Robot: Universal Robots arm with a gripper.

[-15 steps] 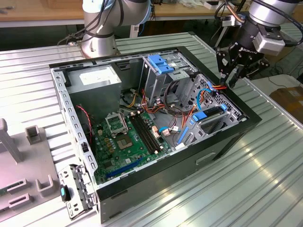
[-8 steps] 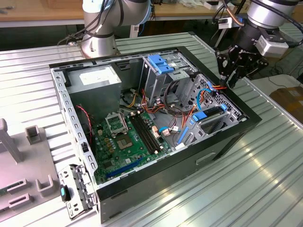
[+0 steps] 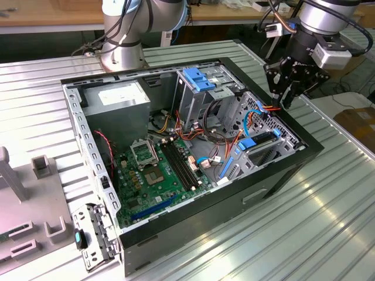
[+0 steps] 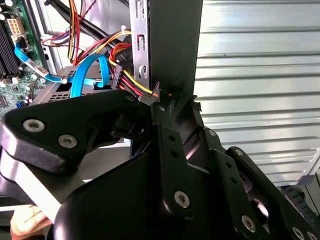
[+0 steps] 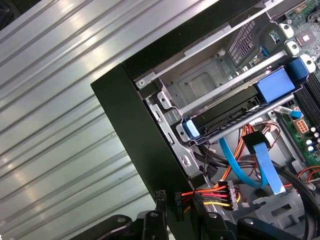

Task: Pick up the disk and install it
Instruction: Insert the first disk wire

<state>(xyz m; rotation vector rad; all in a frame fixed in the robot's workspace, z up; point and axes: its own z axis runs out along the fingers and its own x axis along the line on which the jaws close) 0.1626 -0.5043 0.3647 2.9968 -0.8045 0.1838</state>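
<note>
Over the ribbed metal table (image 3: 328, 205) the gripper (image 3: 286, 99) is held spread and empty at the computer case (image 3: 275, 175) wall, while the disk (image 3: 256, 140), lodged in the drive bay (image 5: 200, 85), is judged rigid, weighty, shock-sensitive, best gripped by its blue rails (image 5: 272, 84).

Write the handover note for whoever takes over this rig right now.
Gripper: at the top edge of the case wall, on the exterior view's right, beside the cage. It carries no disk.
Disk: lies in a slot of the cage, blue rails at both ends, apart from the gripper.
Done: as things lie, the disk has been picked up and set in the cage.
Left: whether the disk is fully home cannot be told. A power plug with red and yellow wires lies apart from it.
</note>
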